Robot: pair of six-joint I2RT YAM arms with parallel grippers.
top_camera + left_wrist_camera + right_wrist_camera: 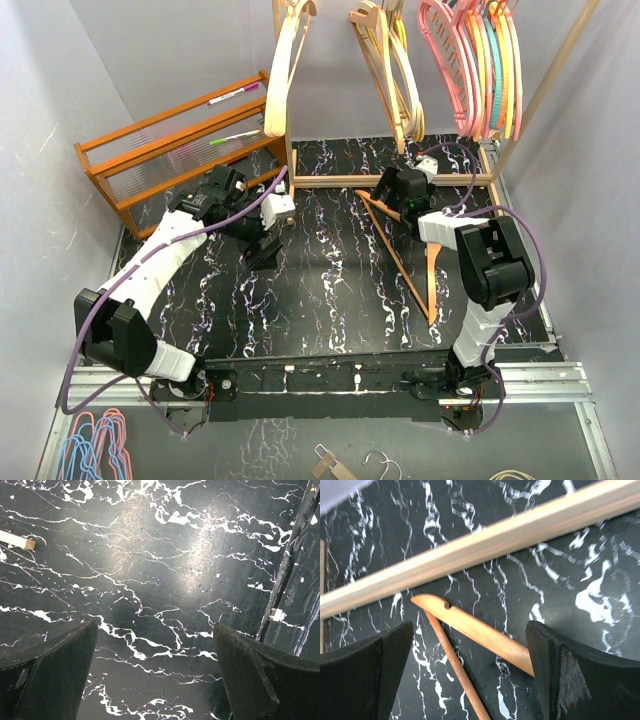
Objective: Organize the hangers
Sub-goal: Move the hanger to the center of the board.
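Most of the hangers (470, 70) are already hung on the rail of the tall frame (560, 60), the coloured ones grouped at the right and the pale wooden ones further left, so the task is judged to be well along. One wooden hanger (432, 285) is left lying flat on the tabletop (320, 290) in front of the right arm. A few more are seen below the arms' bases at the bottom edge of the overhead view. The right claw (385, 200) is held spread over that hanger's far corner, and the left claw (265, 250) is spread too, with nothing in it. Only in the right wrist view is the notched end (445, 607) shown lying between the fingers (365, 675), not yet pinched, just beside the frame's base bar (485, 545). Only bare tabletop is shown beneath the left claw in its own view
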